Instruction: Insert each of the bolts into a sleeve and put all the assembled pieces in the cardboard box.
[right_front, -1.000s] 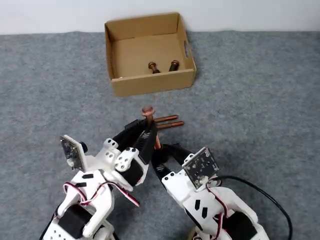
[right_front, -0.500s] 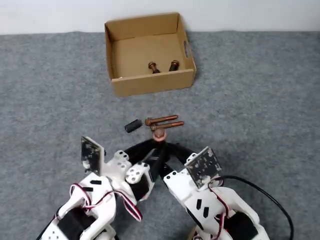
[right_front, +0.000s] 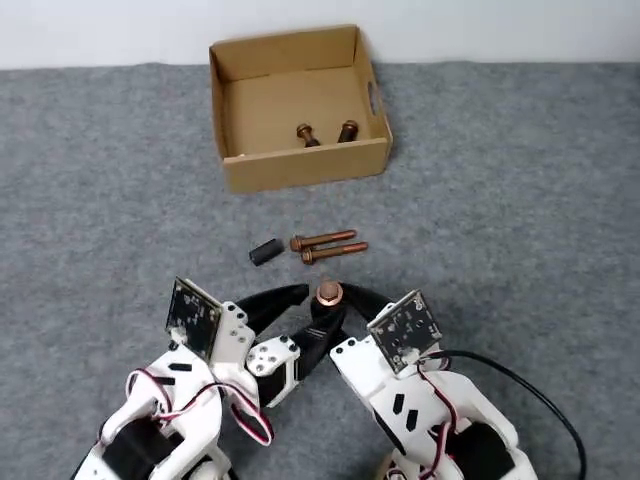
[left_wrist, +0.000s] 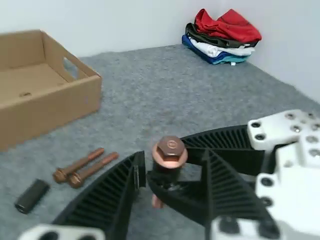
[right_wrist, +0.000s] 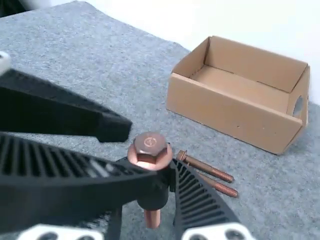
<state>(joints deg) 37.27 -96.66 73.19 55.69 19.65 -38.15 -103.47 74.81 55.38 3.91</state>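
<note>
A copper bolt (right_front: 328, 293) stands head up in a black sleeve (right_wrist: 152, 196), its tip poking out below. My right gripper (right_front: 336, 312) is shut on that sleeve. My left gripper (right_front: 318, 304) is open, its fingers (left_wrist: 112, 192) spread on either side of the bolt head (left_wrist: 170, 151). Two loose bolts (right_front: 328, 245) lie side by side on the carpet, with a loose black sleeve (right_front: 265, 251) beside them. The cardboard box (right_front: 305, 165) at the back holds two assembled pieces (right_front: 327, 132).
Grey carpet covers the table, with free room to the left and right of the arms. A black cable (right_front: 530, 390) trails from the right arm. A pile of folded clothes (left_wrist: 225, 27) lies far off by the wall.
My left gripper carried the bolt from above the loose bolts back toward my right gripper, then opened and drew back. The loose sleeve came into sight.
</note>
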